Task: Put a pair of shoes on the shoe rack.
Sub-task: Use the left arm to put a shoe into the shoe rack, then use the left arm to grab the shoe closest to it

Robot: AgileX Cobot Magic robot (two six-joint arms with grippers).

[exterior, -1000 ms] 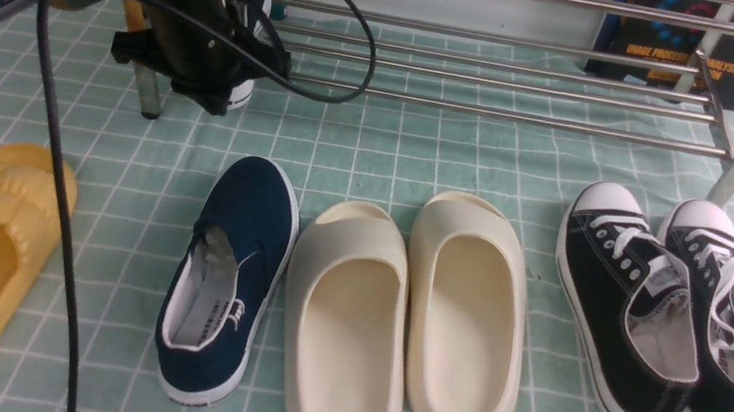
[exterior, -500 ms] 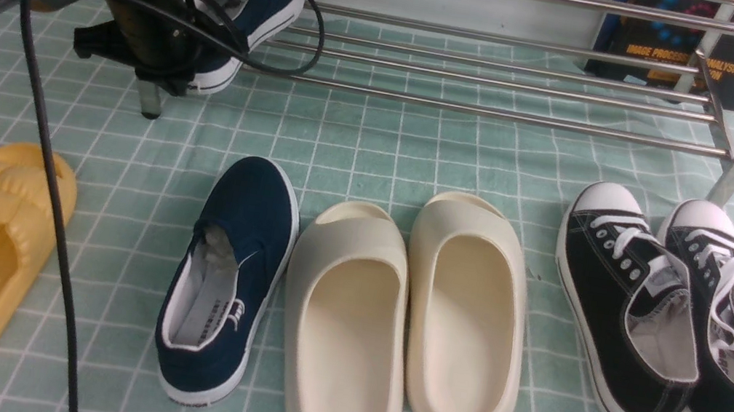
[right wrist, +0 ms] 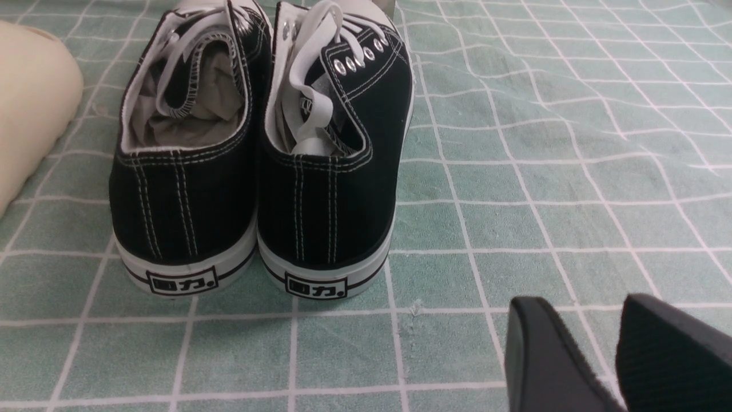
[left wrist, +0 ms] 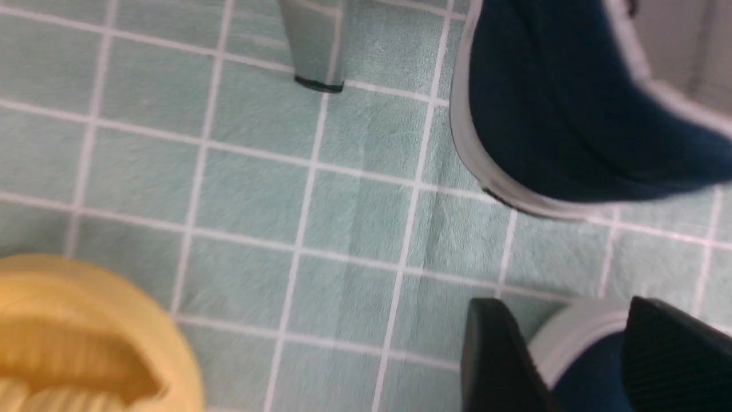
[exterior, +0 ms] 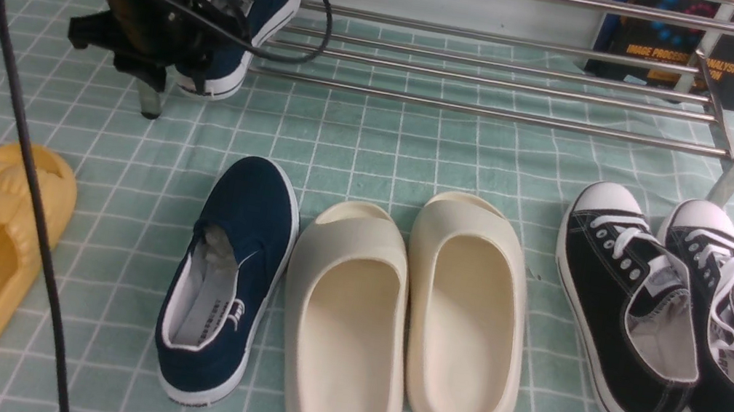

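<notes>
Left tool open beside navy white-soled shoe

Left arm reaching in from the left edge of the front view, grey tubular link angled up toward the far left corner, black cable looping off the wrist. Left gripper with black ribbed fingers open just clear of a navy-blue canvas slip-on shoe. Right gripper low over the cloth, black fingers parted, nothing between them.
</notes>
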